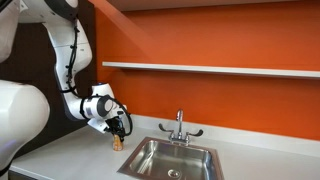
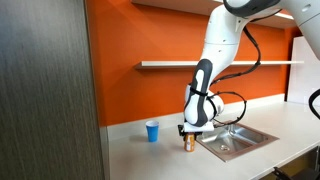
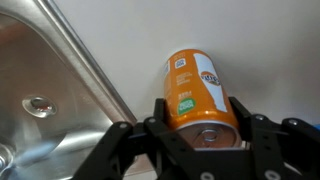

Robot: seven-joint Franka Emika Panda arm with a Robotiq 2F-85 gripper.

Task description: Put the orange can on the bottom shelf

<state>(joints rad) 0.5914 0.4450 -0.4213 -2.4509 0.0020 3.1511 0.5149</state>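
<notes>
The orange can point(image 3: 198, 92) stands upright on the counter point(image 1: 75, 156) just beside the sink point(image 1: 176, 159), under the gripper point(image 3: 205, 138). The jaws flank its top, and they are squeezing it. The shelf point(image 1: 220, 69) runs well above the sink.

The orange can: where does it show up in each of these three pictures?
Exterior view: the orange can sits low, left of centre, just left of the sink.
Exterior view: the can sits low, just right of centre, left of the sink.
Wrist view: the can is central, with the sink at left.
Shared landmark: the sink.
</notes>
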